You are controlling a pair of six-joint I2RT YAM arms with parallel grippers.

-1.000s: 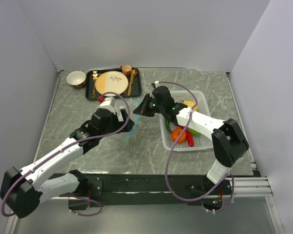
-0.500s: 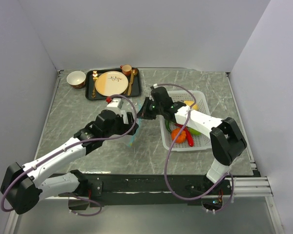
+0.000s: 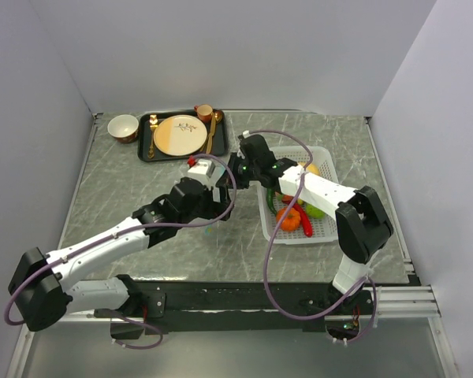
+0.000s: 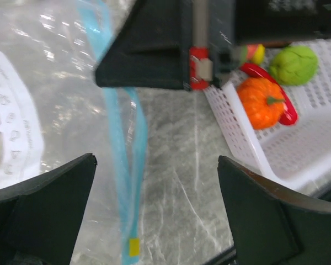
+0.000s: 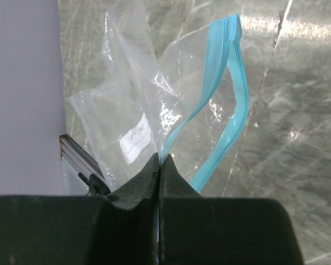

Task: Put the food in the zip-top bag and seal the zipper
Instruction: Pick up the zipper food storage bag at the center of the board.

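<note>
Near the middle of the marble table [image 3: 118, 181], the two arms meet over the zip-top bag [image 5: 132, 105]. From the right wrist camera, the right gripper [image 5: 159, 163] is clenched on a fold of the clear film, its jaws pressed together with the plastic pinched between them, and the bag fans out from that pinch toward 12 o'clock. The teal zipper [image 5: 233, 83] runs off toward 1 o'clock in two strips that part from each other, so the mouth is unsealed. A white label [image 5: 135, 141] shows through the film at 10 o'clock of the pinch.

Seen by the left wrist camera, the left gripper [image 4: 155, 160] is released, its two dark fingers [image 4: 44, 215] spread wide at 7 and 5 o'clock. The teal strip hangs down between them, nearer the 7 o'clock finger, and whether it touches either one cannot be told.

None of the food is in the bag. It lies in the white perforated basket [image 3: 325, 230] at 3 o'clock of the table's middle, just beside the right arm: the orange pumpkin [image 4: 260, 103], the red chilli [image 4: 287, 112] touching it, and the lime-green ball [image 4: 295, 63] at 1 o'clock of the pumpkin.

At 11 o'clock on the table sits a black tray [image 3: 145, 150] bearing a round plate [image 3: 180, 134], with a small bowl [image 3: 124, 126] just beside it at 9 o'clock
</note>
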